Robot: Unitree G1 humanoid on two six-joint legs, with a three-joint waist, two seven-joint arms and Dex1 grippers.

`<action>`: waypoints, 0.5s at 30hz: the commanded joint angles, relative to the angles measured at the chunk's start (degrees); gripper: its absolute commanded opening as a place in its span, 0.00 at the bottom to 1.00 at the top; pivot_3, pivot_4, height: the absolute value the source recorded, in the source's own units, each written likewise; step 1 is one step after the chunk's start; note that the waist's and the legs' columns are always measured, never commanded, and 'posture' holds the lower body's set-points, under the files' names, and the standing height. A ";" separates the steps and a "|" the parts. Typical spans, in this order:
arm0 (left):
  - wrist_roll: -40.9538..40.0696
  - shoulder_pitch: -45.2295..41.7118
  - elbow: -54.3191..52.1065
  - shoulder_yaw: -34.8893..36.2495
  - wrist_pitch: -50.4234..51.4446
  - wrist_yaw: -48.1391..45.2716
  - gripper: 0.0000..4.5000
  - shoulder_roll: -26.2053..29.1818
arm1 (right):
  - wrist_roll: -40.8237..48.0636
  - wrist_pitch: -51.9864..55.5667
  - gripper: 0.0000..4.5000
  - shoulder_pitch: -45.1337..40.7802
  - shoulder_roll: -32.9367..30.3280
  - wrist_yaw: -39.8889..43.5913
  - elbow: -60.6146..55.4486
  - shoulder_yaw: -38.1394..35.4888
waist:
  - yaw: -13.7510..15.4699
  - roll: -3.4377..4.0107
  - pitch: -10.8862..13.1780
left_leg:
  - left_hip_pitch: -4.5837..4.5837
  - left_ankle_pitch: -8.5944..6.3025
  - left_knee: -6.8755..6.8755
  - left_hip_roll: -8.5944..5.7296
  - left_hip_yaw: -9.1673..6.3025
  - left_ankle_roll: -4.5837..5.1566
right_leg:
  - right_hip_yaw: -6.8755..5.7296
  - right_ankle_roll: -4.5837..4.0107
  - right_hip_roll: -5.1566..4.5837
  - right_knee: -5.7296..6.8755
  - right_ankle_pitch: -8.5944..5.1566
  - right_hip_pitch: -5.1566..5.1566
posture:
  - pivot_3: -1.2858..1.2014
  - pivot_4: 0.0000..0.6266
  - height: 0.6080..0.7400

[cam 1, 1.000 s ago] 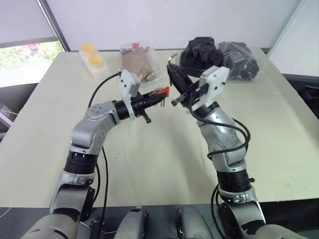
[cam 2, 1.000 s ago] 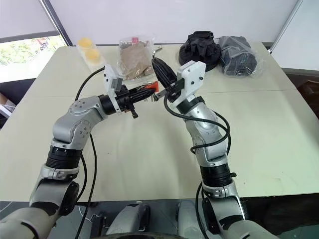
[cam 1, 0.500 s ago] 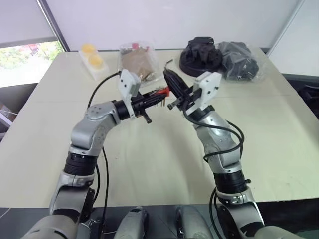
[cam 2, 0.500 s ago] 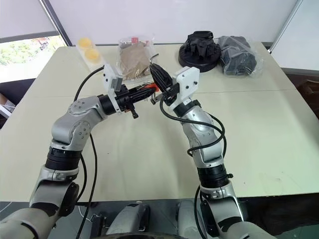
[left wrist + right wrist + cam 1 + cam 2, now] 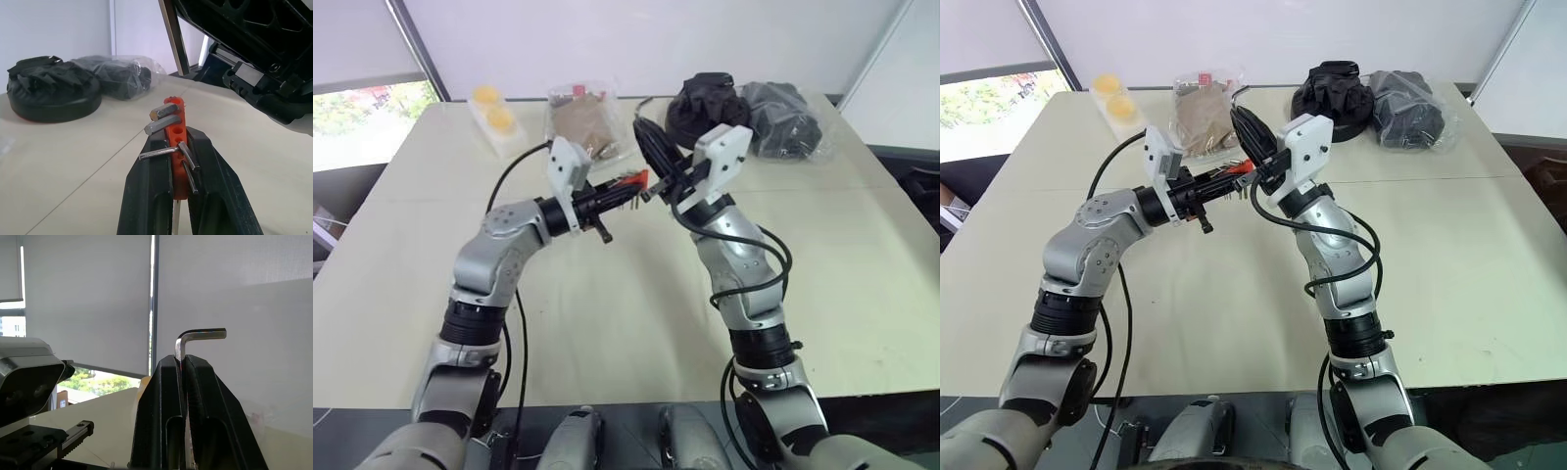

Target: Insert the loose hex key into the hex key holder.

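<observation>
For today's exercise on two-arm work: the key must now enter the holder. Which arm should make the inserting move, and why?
Probably the right. The right gripper clamps the loose hex key, its bent end free above the fingertips. The left gripper grips the hex key holder and only needs to steady it.

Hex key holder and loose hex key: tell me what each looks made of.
The hex key holder, clamped in the left gripper, looks like moulded plastic: opaque red-orange, matte, with round sockets. Its short keys look like steel, grey with bright glints. The loose hex key, held in the right gripper, looks like polished metal, probably steel: silvery with a smooth sheen.
</observation>
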 commanded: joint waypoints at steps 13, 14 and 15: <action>-1.31 -0.95 -3.13 1.24 -0.04 1.01 0.00 -0.43 | -0.77 -2.42 0.01 -0.24 1.91 0.16 0.00 0.83 | -0.02 0.00 0.00 | 0.00 0.00 0.00 0.00 0.00 0.00 | 0.00 0.00 0.00 0.00 0.00 0.00 | 0.52 0.24 1.00; -1.36 -0.93 -3.19 1.28 -0.01 1.00 0.00 -0.41 | -0.95 -2.57 0.01 -0.22 1.86 0.25 0.12 0.91 | -0.02 0.00 0.00 | 0.00 0.00 0.00 0.00 0.00 0.00 | 0.00 0.00 0.00 0.00 0.00 0.00 | 0.52 0.24 1.00; -1.39 -0.92 -3.22 1.29 -0.01 1.00 0.00 -0.39 | -1.10 -2.73 0.01 -0.22 1.83 0.34 0.25 0.96 | -0.02 0.00 0.00 | 0.00 0.00 0.00 0.00 0.00 0.00 | 0.00 0.00 0.00 0.00 0.00 0.00 | 0.52 0.24 1.00</action>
